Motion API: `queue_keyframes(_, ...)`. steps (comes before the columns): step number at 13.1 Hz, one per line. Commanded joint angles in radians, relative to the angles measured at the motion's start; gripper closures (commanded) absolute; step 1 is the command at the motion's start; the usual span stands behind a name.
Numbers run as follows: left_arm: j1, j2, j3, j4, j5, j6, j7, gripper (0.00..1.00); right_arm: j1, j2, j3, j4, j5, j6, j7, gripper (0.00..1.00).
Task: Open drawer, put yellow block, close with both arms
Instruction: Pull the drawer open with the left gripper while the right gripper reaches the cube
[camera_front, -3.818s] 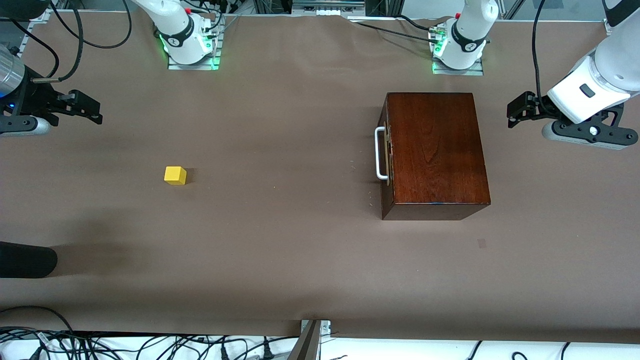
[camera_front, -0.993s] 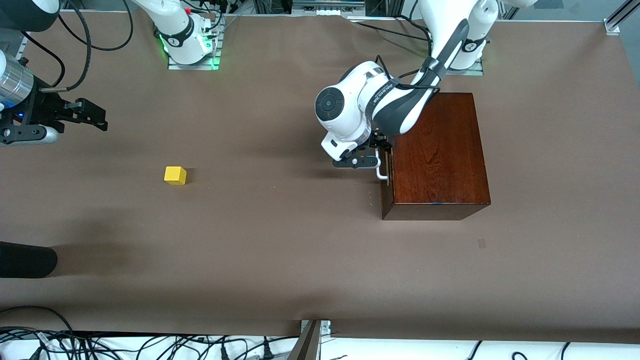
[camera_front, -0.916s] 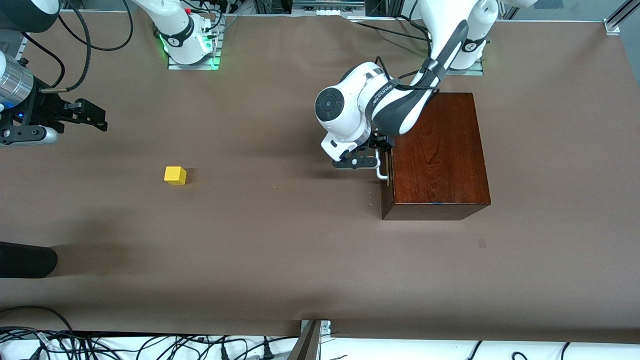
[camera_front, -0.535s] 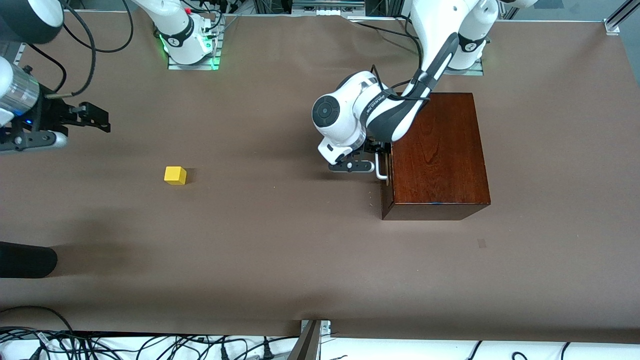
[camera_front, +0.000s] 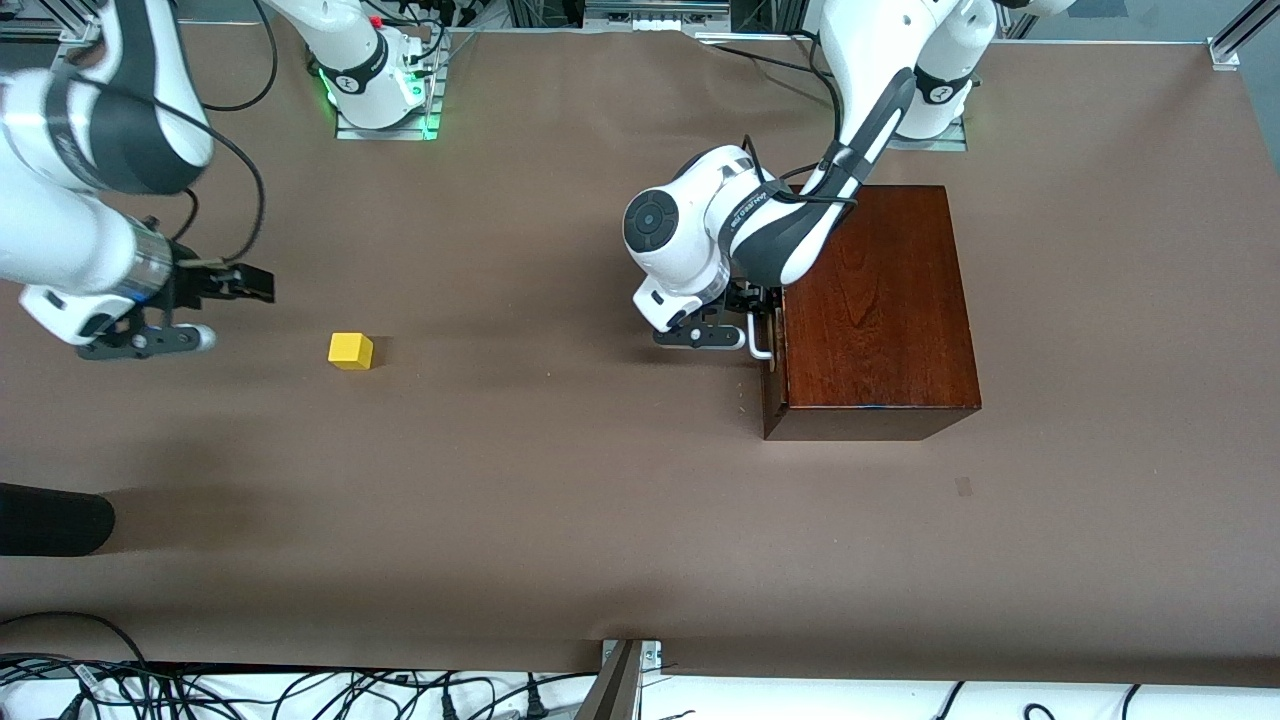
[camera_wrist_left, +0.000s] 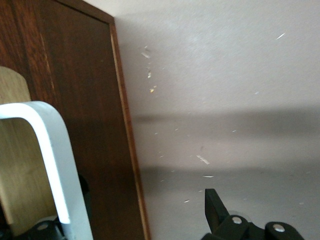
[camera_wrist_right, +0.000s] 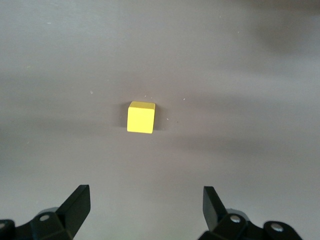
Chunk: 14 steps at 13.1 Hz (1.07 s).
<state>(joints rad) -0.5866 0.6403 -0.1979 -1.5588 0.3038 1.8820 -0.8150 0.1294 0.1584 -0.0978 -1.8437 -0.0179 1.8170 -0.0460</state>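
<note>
The dark reddish-brown wooden box (camera_front: 880, 300) stands toward the left arm's end of the table, its drawer shut. The white U-shaped handle (camera_front: 762, 345) and the brass plate (camera_wrist_left: 20, 165) are on the drawer front (camera_wrist_left: 100, 125). My left gripper (camera_front: 758, 305) is open at the handle (camera_wrist_left: 55, 165), with the bar between its fingers; one finger (camera_wrist_left: 215, 205) shows beside the drawer front. The yellow block (camera_front: 350, 351) lies on the table toward the right arm's end. My right gripper (camera_front: 255, 285) is open and empty in the air beside the block (camera_wrist_right: 140, 117); its fingertips (camera_wrist_right: 80, 197) stand wide apart.
The brown table cover (camera_front: 560, 480) spreads between block and box. A dark rounded object (camera_front: 50, 520) juts in at the right arm's end, nearer the camera. Both green-lit bases (camera_front: 380, 90) stand along the edge farthest from the camera. Cables (camera_front: 300, 690) lie past the near edge.
My left arm swung in from the table's end to the drawer handle and settled lower on it. My right gripper moved in toward the yellow block. Block and box have not moved.
</note>
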Motion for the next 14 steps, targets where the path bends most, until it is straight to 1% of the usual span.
queue_keyframes(1, -0.012, 0.004, -0.006, 0.016, -0.076, 0.126, -0.007, 0.0, -0.002, -0.028, 0.003, -0.171, 0.009, 0.19, 0.032, 0.0)
queue_keyframes(3, -0.021, 0.006, -0.011, 0.029, -0.1, 0.143, -0.007, 0.0, -0.002, -0.01, 0.003, -0.291, 0.025, 0.386, 0.069, 0.0)
queue_keyframes(4, -0.03, 0.015, -0.011, 0.061, -0.113, 0.143, -0.007, 0.0, 0.001, 0.018, 0.006, -0.317, 0.027, 0.453, 0.092, 0.0)
queue_keyframes(5, -0.042, 0.025, -0.011, 0.08, -0.138, 0.143, -0.007, 0.0, 0.004, 0.053, 0.007, -0.318, 0.029, 0.494, 0.109, 0.0)
queue_keyframes(8, -0.07, 0.041, -0.009, 0.103, -0.146, 0.141, -0.007, 0.0, 0.004, 0.142, 0.026, -0.321, 0.047, 0.619, 0.158, 0.0)
queue_keyframes(10, -0.081, 0.042, -0.011, 0.103, -0.147, 0.141, -0.007, 0.0, 0.004, 0.177, 0.032, -0.321, 0.061, 0.665, 0.185, 0.0)
queue_keyframes(11, -0.084, 0.044, -0.011, 0.103, -0.147, 0.141, -0.007, 0.0, 0.004, 0.19, 0.049, -0.319, 0.068, 0.679, 0.201, 0.0)
queue_keyframes(14, -0.11, 0.062, -0.009, 0.138, -0.141, 0.134, -0.016, 0.0, 0.004, 0.233, 0.053, -0.319, 0.075, 0.74, 0.212, 0.0)
